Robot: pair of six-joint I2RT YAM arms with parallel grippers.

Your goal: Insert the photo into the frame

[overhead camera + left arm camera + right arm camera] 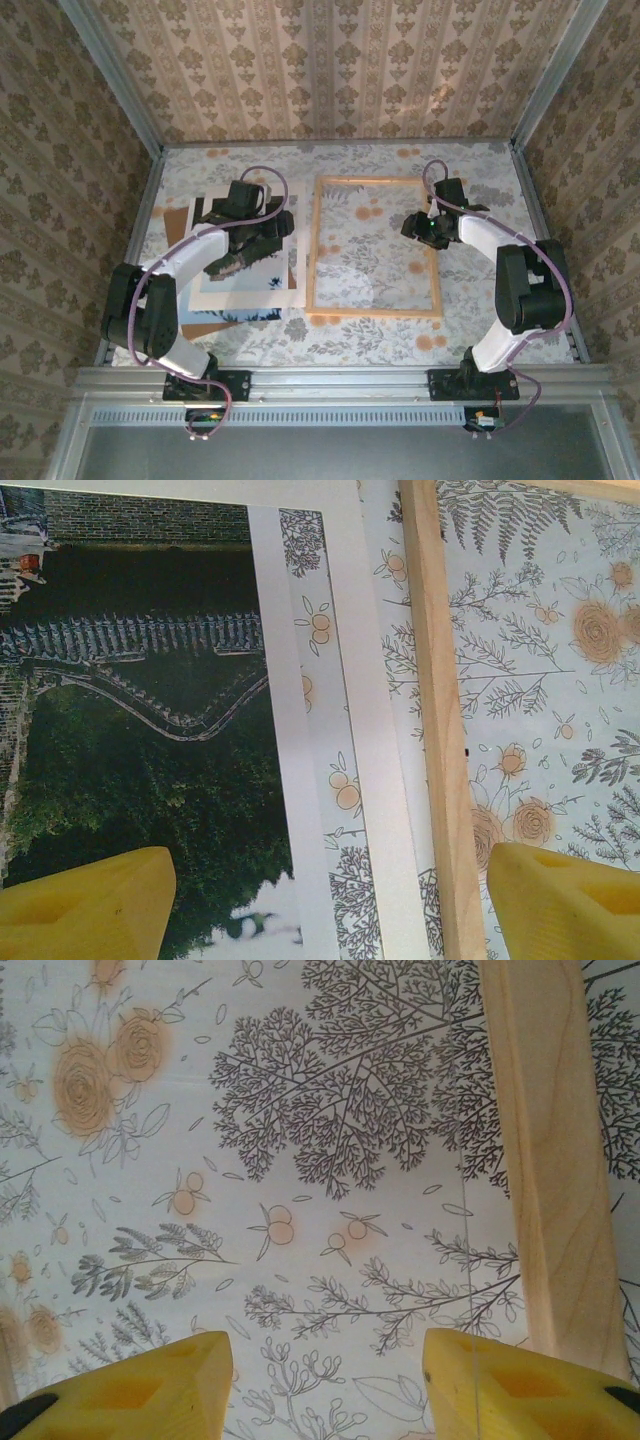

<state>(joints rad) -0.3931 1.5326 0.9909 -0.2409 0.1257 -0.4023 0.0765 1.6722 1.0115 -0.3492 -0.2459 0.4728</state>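
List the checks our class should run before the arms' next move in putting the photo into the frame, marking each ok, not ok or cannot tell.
1. The thin light-wood rectangular frame lies flat, with the patterned tablecloth showing through its opening: ok.
2. The large white-bordered print of a green hill is inside the frame: not ok, it lies beside the frame's left rail.
3. The left gripper is open above the print's edge: ok.
4. The right gripper is open and holds nothing, by the frame's right rail: ok.
5. The print lies loose on the flat brown board beneath it: cannot tell.
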